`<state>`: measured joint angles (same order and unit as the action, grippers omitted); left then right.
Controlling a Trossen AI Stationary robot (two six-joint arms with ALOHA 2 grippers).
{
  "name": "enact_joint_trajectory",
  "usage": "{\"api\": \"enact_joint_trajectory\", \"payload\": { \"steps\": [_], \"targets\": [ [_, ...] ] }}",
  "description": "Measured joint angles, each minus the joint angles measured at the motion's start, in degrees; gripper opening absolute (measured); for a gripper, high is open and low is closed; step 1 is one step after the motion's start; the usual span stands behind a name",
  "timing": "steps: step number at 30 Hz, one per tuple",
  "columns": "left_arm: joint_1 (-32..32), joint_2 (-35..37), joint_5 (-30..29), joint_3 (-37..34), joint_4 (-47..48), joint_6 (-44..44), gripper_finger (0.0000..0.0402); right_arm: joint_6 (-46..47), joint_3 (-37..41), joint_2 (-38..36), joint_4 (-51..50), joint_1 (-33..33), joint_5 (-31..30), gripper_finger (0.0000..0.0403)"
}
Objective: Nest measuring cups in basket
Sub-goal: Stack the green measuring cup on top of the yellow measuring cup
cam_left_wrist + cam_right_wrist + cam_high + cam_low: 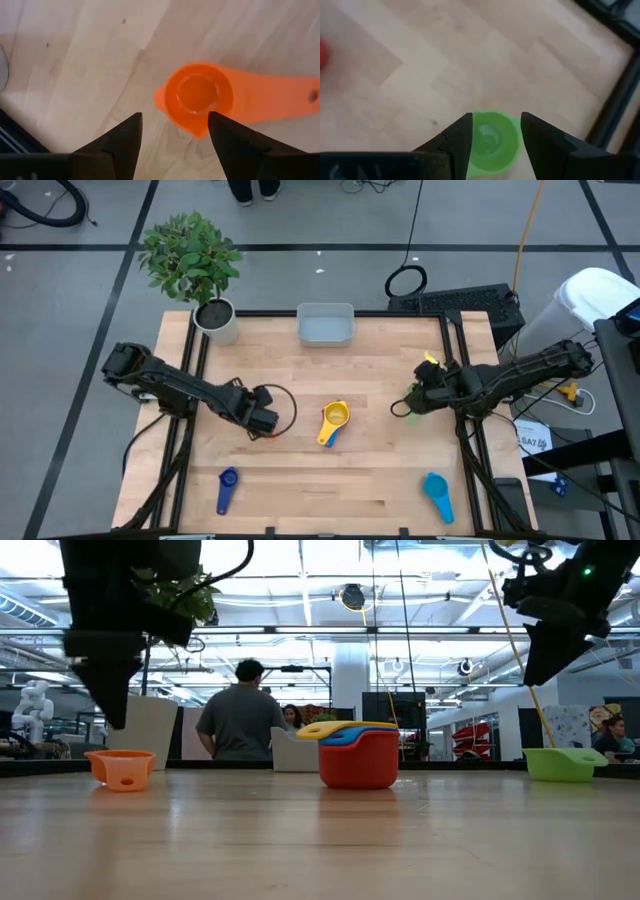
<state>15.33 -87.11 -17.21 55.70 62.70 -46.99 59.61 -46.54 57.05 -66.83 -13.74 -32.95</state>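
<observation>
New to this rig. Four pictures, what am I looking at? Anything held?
Two dark robot arms work at a wooden table. One camera looks straight down, one sits at table height, and one rides on each wrist.

The left tool is open above the orange cup. The right tool is open above the green cup. Neither holds anything.

In the middle stands a stack: a red cup with a blue and a yellow one nested inside. A dark blue cup and a teal cup lie near the front edge. The pale grey basket sits empty at the far edge, beside a potted plant.
</observation>
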Motion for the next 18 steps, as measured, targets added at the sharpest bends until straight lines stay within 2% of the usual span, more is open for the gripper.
{"api": "enact_joint_trajectory", "payload": {
  "steps": [4, 11, 18],
  "targets": [
    [-1.7, 2.9, -0.5, 0.0, 0.1, -2.8, 0.023, 2.8, 1.8, -1.6, 0.1, 2.1, 0.9, 0.016],
    [-2.3, 7.4, -5.3, 0.0, 0.0, -2.9, 0.023, 10.7, 8.8, -4.3, -0.2, 7.1, 6.3, 0.016],
    [-0.5, 7.8, -11.1, 0.0, -0.2, -2.3, 0.023, 10.4, 12.1, -6.4, 1.1, 11.2, 9.1, 0.016]
  ]
}}
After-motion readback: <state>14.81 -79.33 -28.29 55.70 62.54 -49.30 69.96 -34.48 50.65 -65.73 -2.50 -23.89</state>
